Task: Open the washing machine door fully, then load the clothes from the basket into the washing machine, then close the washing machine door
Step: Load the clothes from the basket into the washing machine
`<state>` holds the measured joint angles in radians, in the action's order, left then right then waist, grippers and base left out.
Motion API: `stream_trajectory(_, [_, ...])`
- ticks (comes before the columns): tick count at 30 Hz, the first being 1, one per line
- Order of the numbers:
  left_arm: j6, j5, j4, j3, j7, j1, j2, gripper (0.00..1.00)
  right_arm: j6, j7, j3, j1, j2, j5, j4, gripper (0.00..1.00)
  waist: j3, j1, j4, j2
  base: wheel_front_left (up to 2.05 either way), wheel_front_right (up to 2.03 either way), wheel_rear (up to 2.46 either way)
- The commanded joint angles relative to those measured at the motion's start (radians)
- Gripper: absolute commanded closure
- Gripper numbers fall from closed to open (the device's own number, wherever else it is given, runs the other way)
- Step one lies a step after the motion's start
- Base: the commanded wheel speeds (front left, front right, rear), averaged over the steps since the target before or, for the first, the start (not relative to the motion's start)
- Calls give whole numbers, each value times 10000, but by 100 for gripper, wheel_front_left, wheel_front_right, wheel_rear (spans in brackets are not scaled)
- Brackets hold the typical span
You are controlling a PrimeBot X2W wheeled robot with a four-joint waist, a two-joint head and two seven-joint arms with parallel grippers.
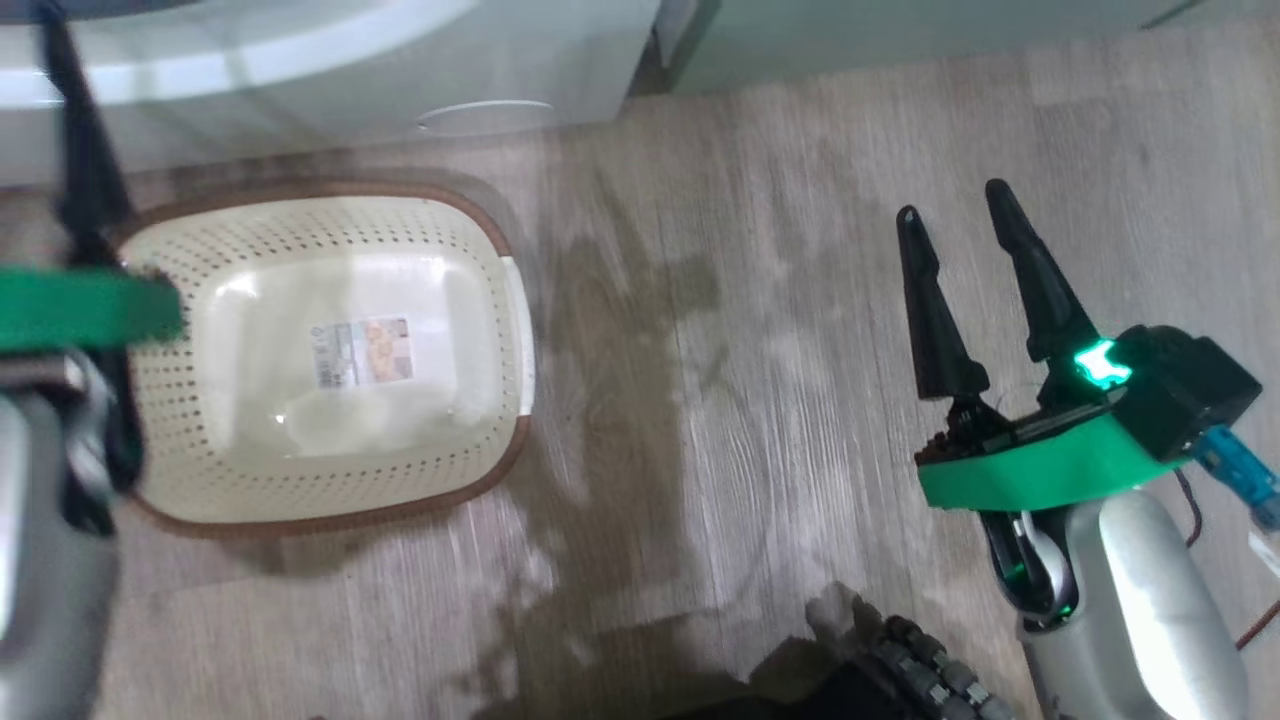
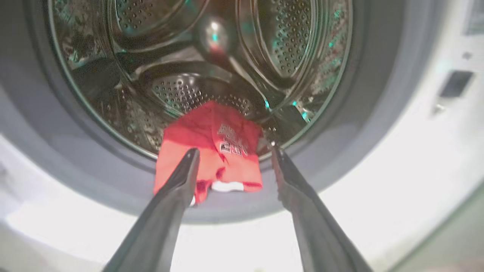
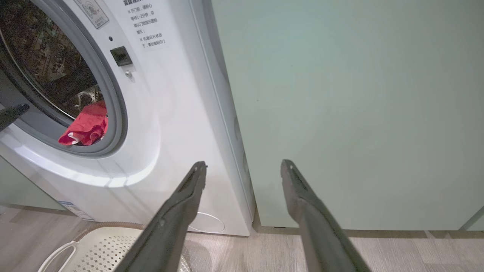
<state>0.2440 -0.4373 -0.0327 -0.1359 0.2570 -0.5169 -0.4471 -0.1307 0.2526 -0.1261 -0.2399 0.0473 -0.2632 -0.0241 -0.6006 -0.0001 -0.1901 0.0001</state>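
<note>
Left wrist view: left pincer (image 2: 234,148) spread wide, empty; clothes (image 2: 189,143) draped over seal (image 2: 75,151) edge; right pincer (image 3: 244,163) wide, empty.

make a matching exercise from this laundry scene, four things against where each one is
1 the clothes
2 the basket
3 left gripper
4 right gripper

a open, facing the pale green cabinet
b on the floor by the washing machine
c draped over the drum's front lip
d open, at the drum mouth

Pairs: 1-c, 2-b, 3-d, 4-a
</note>
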Motion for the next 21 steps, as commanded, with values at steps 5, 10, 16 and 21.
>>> stream_trajectory(5, [375, 308, 1361, 235, 44, 1958, 465, 0, 0, -45, 12, 395, 29, 252, -22, 0, 751, 1, 548, -1, 0, 0, 0])
stream_trajectory(10, [227, 393, 1171, 63, 45, 2770, 838, 0, 0, -244, 167, 542, 29, 414, 99, 0, 1242, 1, 813, -1, 0, 0, 0])
stream_trajectory(16, [3, 410, 683, -174, 46, 3342, 1083, 0, 0, -452, 323, 853, 29, 498, 247, 0, 1875, 1, 981, -1, 0, 0, 0])
stream_trajectory(21, [-104, 430, 429, -343, 46, 3596, 1194, 0, 0, -590, 417, 1113, 29, 503, 291, 0, 2289, 1, 1055, -1, 0, 0, 0])
